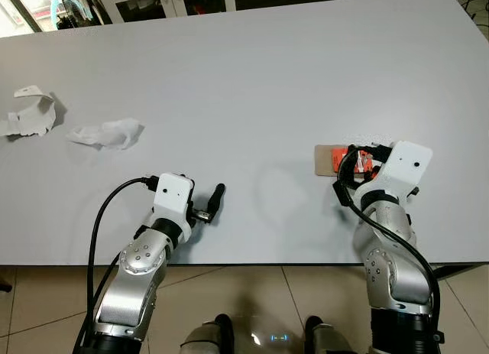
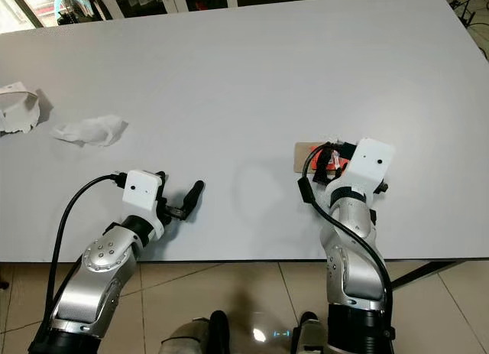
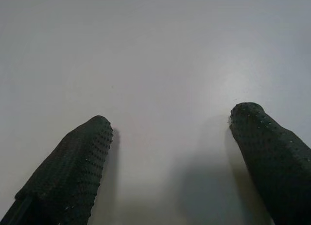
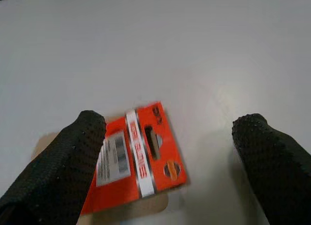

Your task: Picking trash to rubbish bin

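On the far left of the white table point(image 1: 252, 71), close to its left edge, lies a torn, curled scrap of white paper point(image 1: 29, 115), and just beside it to the right sits a crumpled white tissue point(image 1: 107, 134); the two are near each other but apart. Nearer the front edge, the left gripper point(image 3: 170, 137) hangs low over bare tabletop, well apart from both scraps, its two black fingers point(image 3: 73, 171) spread wide with nothing between them; in the head views its silver arm rises from below with a black cable looping beside it, and one black finger juts out to the right of the white wrist block. Across a stretch of bare surface, toward the right side of the table and near its front edge, an orange packaging card point(image 4: 138, 159) with a white stripe and a barcode label lies flat on a tan cardboard backing point(image 1: 328, 159). The right gripper point(image 4: 170, 137) hovers just above this card with its fingers held apart, one finger overlapping the card's edge in the wrist view and the other off to the side over bare table; whether either finger touches the card cannot be told. Below the table edge, tan floor tiles point(image 1: 252, 293) show between the two arms.
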Robot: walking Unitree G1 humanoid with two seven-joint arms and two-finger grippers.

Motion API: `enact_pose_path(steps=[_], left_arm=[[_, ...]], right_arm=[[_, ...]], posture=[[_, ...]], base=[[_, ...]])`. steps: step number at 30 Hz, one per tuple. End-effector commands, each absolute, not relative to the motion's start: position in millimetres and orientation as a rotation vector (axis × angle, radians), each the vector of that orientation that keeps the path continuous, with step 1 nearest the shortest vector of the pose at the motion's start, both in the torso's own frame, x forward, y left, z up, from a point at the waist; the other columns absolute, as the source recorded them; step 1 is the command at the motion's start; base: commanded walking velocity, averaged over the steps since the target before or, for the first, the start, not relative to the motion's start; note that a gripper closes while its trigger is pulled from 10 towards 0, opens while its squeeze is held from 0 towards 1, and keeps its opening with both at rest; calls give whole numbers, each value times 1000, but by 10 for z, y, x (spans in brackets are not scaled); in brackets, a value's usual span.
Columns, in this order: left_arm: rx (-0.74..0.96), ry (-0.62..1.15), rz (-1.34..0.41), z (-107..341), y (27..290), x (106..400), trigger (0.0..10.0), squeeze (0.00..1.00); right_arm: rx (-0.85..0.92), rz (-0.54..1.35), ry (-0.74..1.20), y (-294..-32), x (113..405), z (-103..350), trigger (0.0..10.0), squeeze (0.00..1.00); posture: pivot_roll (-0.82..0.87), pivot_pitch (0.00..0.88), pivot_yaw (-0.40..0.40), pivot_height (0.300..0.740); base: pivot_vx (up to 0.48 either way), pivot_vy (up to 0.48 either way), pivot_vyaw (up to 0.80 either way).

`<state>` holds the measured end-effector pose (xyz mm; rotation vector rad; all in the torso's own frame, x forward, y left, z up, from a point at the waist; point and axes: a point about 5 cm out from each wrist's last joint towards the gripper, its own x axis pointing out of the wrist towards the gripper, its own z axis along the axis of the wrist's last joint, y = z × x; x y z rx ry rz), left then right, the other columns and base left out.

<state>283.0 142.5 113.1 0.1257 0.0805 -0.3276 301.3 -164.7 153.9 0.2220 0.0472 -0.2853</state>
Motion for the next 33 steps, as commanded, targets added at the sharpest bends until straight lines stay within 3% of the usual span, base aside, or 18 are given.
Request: enact_pose_path(steps=[1,33], left_arm=[[146,128,-330,1050,1483,2789,10000,0],[164,131,-319,1067,1543,2766,10000,0]], right_arm=[[308,-281,86,-1641,3016,1430,10000,0],[509,-166,126,-1407,3165,1223,10000,0]], posture=[[86,244,165,740],[118,243,162,740]], base=[[0,0,0],[0,0,0]])
